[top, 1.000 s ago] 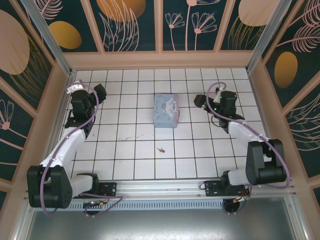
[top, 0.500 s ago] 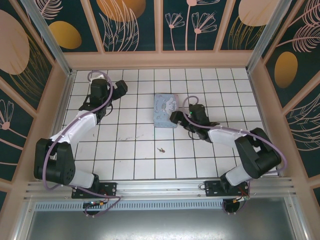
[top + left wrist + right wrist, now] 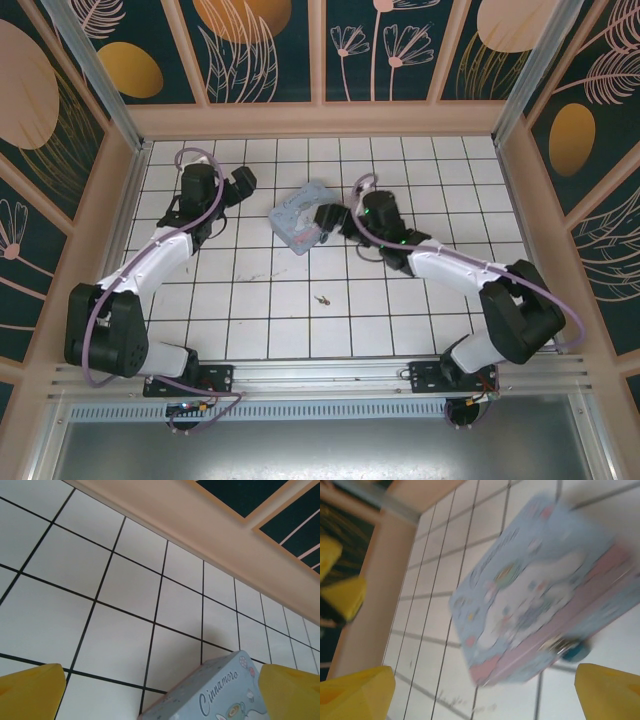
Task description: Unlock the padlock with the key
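The key [image 3: 322, 298], tiny and dark, lies alone on a white tile in front of the box. The padlock [image 3: 574, 651] is a blurred bluish blob hanging at the clasp on the pink side of the pastel cartoon box [image 3: 298, 217]. My right gripper [image 3: 328, 222] is open and is held above the box's right end; its yellow fingertips [image 3: 356, 694] stand wide apart with the box [image 3: 535, 590] just ahead of them. My left gripper [image 3: 245, 180] is open, left of the box and apart from it, with a box corner [image 3: 220, 692] low between its fingers [image 3: 30, 692].
The tiled floor [image 3: 260, 320] is ringed by a low peach wall [image 3: 320, 118]. My left arm's yellow fingers [image 3: 340, 595] appear at the far side in the right wrist view. Bare tiles lie around the key and along the near edge.
My right arm swung left to the box and pushed it left, turning it askew. My left arm moved toward the box and then held still. The key has not moved.
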### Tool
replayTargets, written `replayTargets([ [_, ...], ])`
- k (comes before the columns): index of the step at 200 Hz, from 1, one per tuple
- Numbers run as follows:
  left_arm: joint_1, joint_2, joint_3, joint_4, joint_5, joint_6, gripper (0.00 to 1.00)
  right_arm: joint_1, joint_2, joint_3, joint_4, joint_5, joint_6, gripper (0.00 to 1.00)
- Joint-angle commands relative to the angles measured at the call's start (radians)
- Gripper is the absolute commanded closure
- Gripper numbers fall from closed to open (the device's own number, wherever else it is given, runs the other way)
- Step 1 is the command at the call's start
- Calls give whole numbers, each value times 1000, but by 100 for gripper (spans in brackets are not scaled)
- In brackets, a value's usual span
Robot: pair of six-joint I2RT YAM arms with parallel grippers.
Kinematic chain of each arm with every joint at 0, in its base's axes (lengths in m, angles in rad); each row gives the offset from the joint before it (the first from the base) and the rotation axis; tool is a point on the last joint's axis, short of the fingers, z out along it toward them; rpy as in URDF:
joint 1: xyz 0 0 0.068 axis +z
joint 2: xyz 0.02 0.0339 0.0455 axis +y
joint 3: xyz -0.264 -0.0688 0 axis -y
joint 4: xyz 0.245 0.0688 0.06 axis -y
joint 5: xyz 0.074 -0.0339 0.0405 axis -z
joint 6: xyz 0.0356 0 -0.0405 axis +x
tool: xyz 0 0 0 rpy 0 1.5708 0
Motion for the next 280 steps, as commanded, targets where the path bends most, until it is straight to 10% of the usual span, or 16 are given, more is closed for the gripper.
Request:
replayTargets([
  [1,-3,-39,-22,-22,40,-30,1,-100,13,102,-102,-23,-75,6],
  [112,-129,-21,-193,69,152,-191,1,-214,566,576,-182,-236,-84,13],
  [280,-187,244,-11,141,212,-154,1,-117,328,193,76,-240,12,21],
])
